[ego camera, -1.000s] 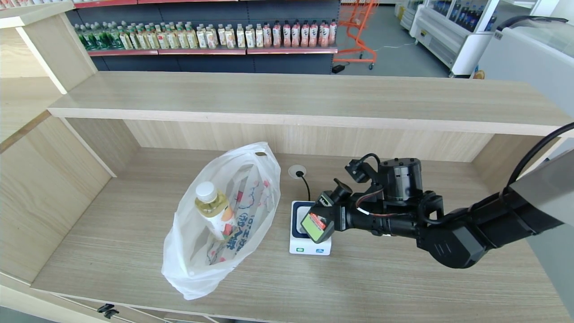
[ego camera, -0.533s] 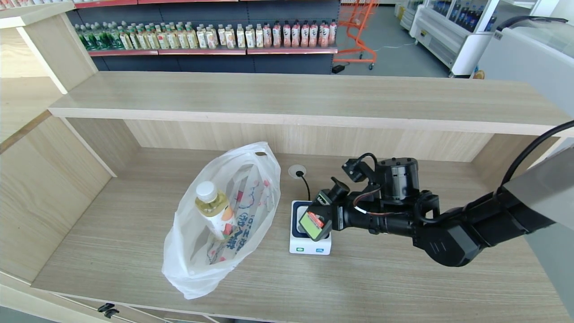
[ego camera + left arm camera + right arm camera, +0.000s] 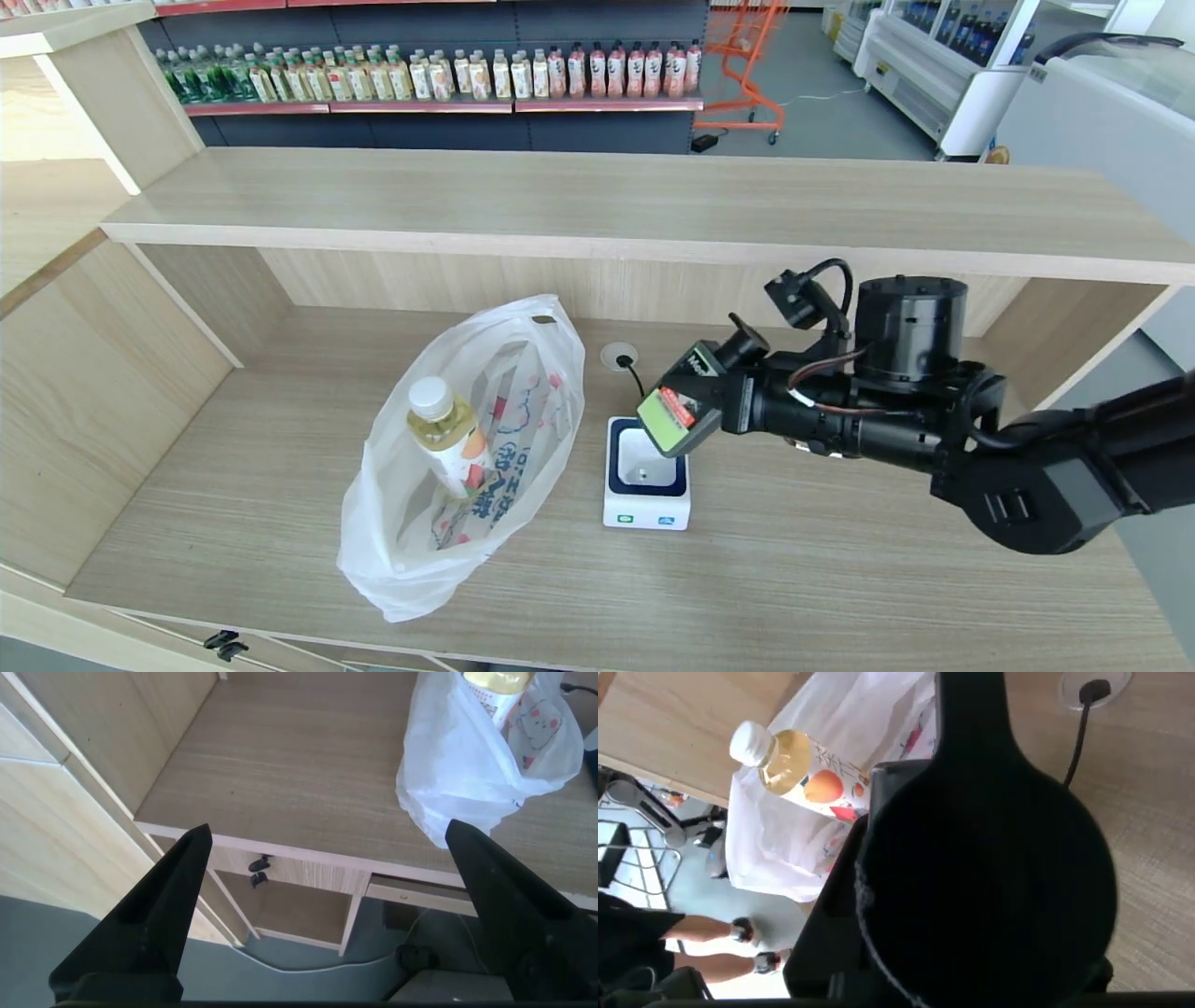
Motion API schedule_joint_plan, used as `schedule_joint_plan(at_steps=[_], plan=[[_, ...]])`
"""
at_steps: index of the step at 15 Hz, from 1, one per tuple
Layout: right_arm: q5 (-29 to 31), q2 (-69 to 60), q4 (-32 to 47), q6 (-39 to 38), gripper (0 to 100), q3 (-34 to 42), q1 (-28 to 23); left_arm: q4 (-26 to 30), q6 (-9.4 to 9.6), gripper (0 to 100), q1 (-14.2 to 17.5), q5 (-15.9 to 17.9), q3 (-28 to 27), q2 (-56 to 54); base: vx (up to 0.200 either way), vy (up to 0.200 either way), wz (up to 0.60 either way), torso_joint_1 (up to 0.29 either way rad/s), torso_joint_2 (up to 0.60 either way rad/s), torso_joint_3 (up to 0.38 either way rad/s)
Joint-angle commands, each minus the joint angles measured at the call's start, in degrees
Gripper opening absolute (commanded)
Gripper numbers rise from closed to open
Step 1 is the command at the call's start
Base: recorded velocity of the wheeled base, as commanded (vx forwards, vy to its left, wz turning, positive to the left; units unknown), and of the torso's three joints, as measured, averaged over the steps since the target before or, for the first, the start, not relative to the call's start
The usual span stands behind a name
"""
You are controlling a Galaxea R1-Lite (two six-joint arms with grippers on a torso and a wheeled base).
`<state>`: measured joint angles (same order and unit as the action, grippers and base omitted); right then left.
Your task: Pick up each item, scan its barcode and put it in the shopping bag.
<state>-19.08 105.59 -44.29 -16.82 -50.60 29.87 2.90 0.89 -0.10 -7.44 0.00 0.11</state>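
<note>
Here the right gripper, arm level, clamps a green packet above the scanner.

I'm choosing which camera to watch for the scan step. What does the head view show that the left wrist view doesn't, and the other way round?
Head view: the scanner, its cable, and the right claw shut on a green packet, held just above the scanner.
Left wrist view: the left claw, open, and the cabinet front beneath the counter.
Both: the shopping bag lying on the counter with the bottle in it, and the black latch at the counter's front edge.
</note>
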Motion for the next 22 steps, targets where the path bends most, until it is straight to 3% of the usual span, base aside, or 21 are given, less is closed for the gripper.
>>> schedule_joint_plan(at_steps=[1, 2, 3, 7, 9, 11, 12, 14, 17, 20, 22], plan=[[0.8, -12.69, -0.98, 14.36, 0, 7.45, -5.43, 0.0, -0.01, 100, 0.01, -0.03, 0.0, -0.02, 0.0, 0.0, 0.0, 0.0, 0.0, 0.0], [0.8, -15.07, -1.41, 23.33, 0, 10.79, -8.25, 0.0, -0.01, 100, 0.01, -0.03, 0.0, -0.02, 0.0, 0.0, 0.0, 0.0, 0.0, 0.0], [0.62, -17.88, -2.82, 25.79, 0, 14.22, -9.48, 0.0, -0.01, 100, 0.01, -0.03, 0.0, -0.02, 0.0, 0.0, 0.0, 0.0, 0.0, 0.0], [0.62, -22.98, -3.35, 24.29, 0, 19.05, -9.3, 0.0, 0.08, 100, 0.01, -0.03, 0.0, -0.02, 0.0, 0.0, 0.0, 0.0, 0.0, 0.0], [0.62, -24.21, -3.26, 17.88, 0, 19.58, -8.69, 0.0, -0.1, 100, 0.01, -0.03, 0.0, -0.02, 0.0, 0.0, 0.0, 0.0, 0.0, 0.0], [0.8, -25.88, -2.82, 5.05, 0, 19.31, -6.31, 0.0, -0.36, 100, 0.01, -0.03, 0.0, -0.02, 0.0, 0.2, 0.0, -0.002, 0.0, 0.002], [0.8, -26.49, -1.24, 2.32, 0, 19.05, -6.22, 0.0, -0.54, 100, 0.01, -0.03, 0.0, -0.02, 0.0, 0.2, 0.0, -0.022, 0.0, 0.007], [0.71, -27.02, 2.45, 1.79, 0, 19.14, -6.31, -0.09, -1.86, 100, 0.01, -0.12, 0.0, -0.02, 0.0, 0.2, 0.0, 0.017, 0.01, 0.002], [0.71, -23.86, 2.98, 0.83, 0, 17.47, -6.49, -0.09, -1.59, 100, 0.01, -0.12, 0.0, -0.02, 0.0, 0.2, 0.0, -0.001, 0.0, 0.004], [0.53, -19.46, 2.98, 0.83, 0, 12.81, -6.4, -0.09, -1.86, 100, 0.01, -0.12, 0.0, -0.02, 0.0, 0.2, 0.0, 0.004, 0.01, 0.002], [0.71, -13.84, 2.89, 1.35, 0, 7.8, -6.49, 0.0, -1.07, 100, 0.01, -0.03, 0.0, -0.02, 0.0, 0.1, 0.0, -0.001, 0.0, 0.001]])
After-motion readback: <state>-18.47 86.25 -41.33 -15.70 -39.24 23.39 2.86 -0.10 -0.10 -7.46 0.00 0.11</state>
